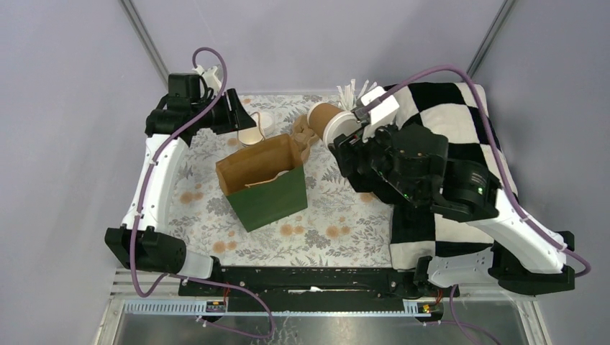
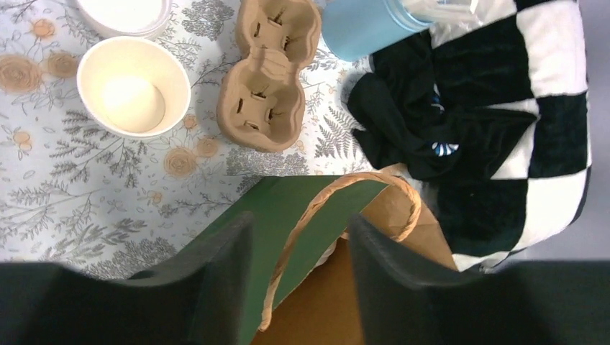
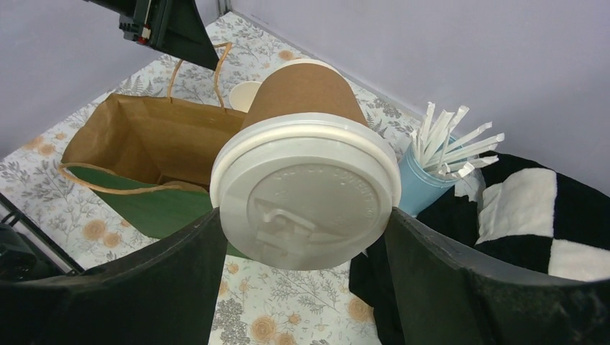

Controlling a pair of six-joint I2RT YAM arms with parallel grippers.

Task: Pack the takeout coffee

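Note:
My right gripper (image 3: 303, 215) is shut on a tan paper cup with a white lid (image 3: 306, 190). It holds the cup tipped on its side, above the table just right of the green paper bag (image 1: 266, 194). The bag stands open, brown inside. A second, white cup (image 2: 133, 86) stands upright without a lid at the back left, with a loose white lid (image 2: 126, 14) beside it. My left gripper (image 2: 298, 233) hovers over the bag's far rim. Its fingers stand well apart, and the bag's twisted paper handle (image 2: 316, 208) shows in the gap.
A brown pulp cup carrier (image 2: 266, 72) lies behind the bag. A light-blue cup of white straws (image 3: 417, 187) stands at the back next to a black-and-white checked cloth (image 1: 446, 122) that covers the right side. Flowered paper (image 1: 324, 223) covers the table.

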